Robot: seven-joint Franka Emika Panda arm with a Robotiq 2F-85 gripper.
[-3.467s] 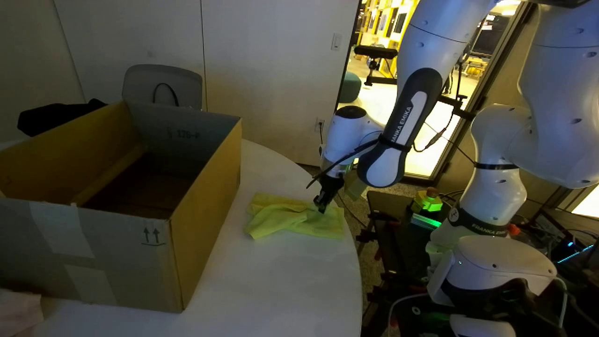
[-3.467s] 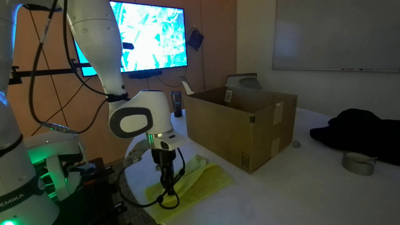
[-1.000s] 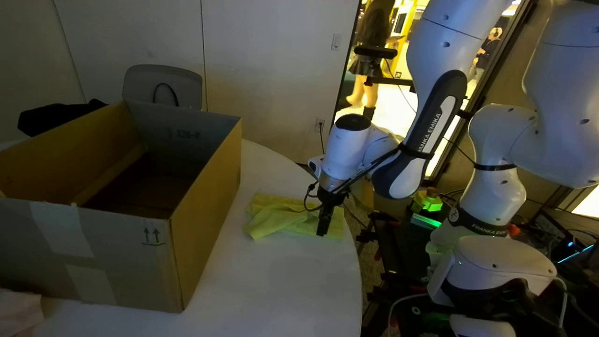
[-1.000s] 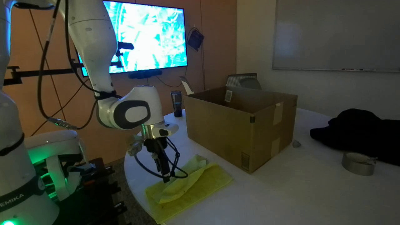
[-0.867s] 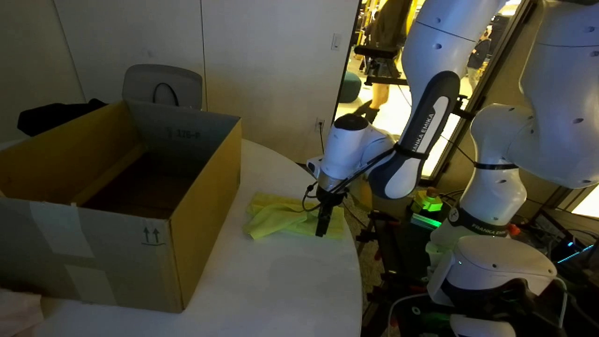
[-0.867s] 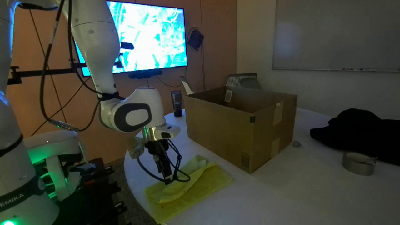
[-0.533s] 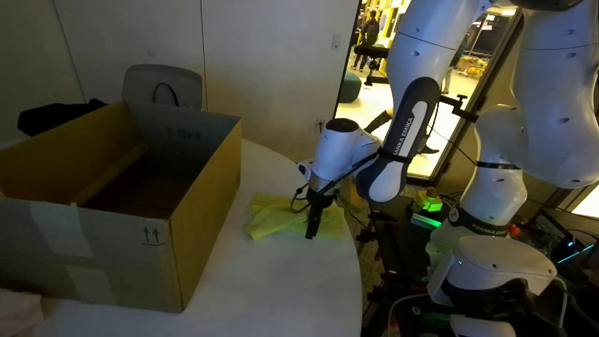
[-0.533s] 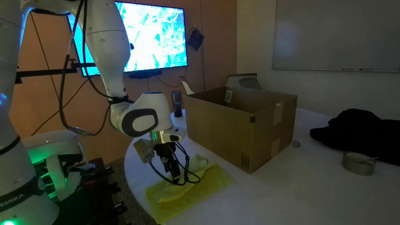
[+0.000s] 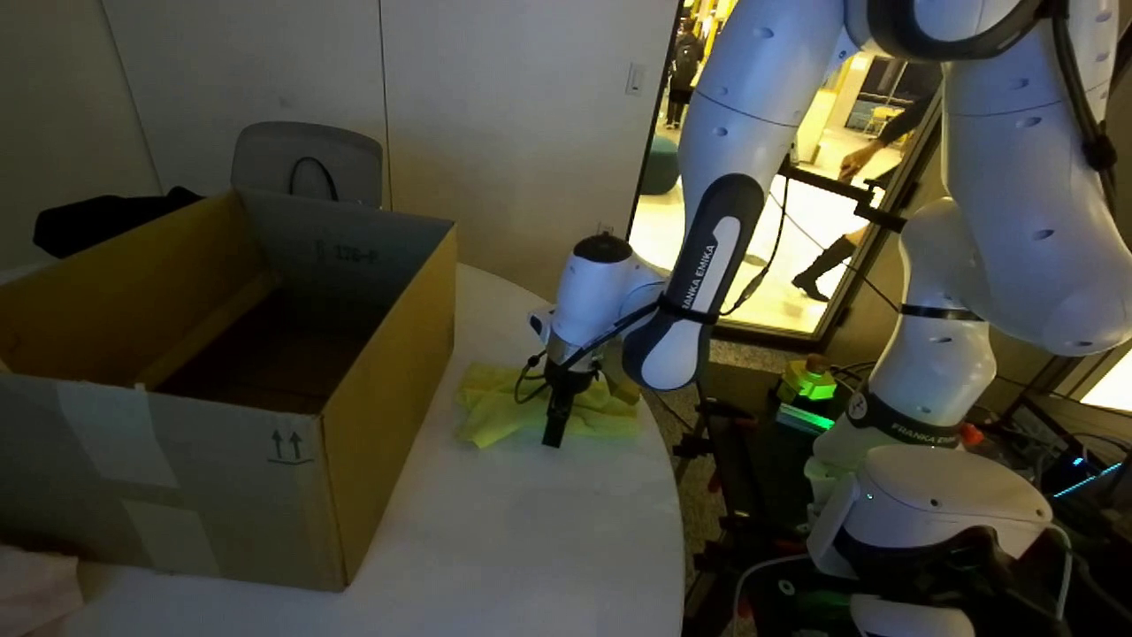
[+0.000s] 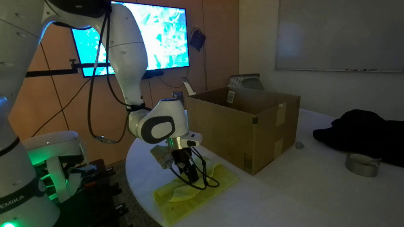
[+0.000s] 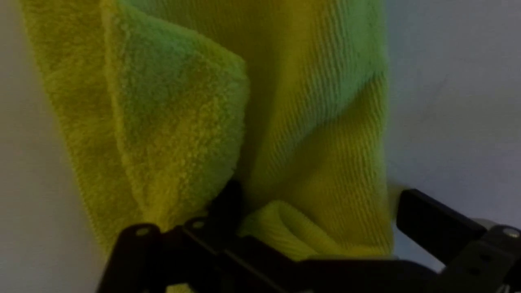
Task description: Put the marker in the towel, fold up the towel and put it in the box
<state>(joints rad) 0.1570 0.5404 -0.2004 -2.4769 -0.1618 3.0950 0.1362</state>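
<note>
One white counter (image 9: 531,548) with a curved edge carries the items listed. One white jointed robot arm (image 10: 131,60) with dark trim reaches over it.

One large brown cardboard box (image 10: 217,135), open at the top, stands on the counter. One side bears two pale tape strips (image 9: 115,433) and two printed upward arrows (image 9: 286,442) in an exterior view.

One black heap of soft material (image 10: 363,138) lies well apart from the box, at its three o'clock in an exterior view.

One thin yellow-green cloth towel (image 10: 176,208) lies rumpled and partly folded on the counter, outside the box and near it, at the box's seven o'clock in that view.

One black hand (image 11: 319,195) points down over the towel in both exterior views. In the wrist view its two fingers (image 11: 439,224) stand apart with cloth between them: the one at seven o'clock is tucked into the folds, the one at four o'clock is just past the towel's edge.

One dark cylindrical vessel (image 10: 178,95), partly hidden by the arm, shows at the box's ten o'clock. One grey ring-shaped roll (image 10: 361,167) sits at the black heap's six o'clock. One small grey lump (image 10: 299,145) lies beside the box, between its three and four o'clock.
</note>
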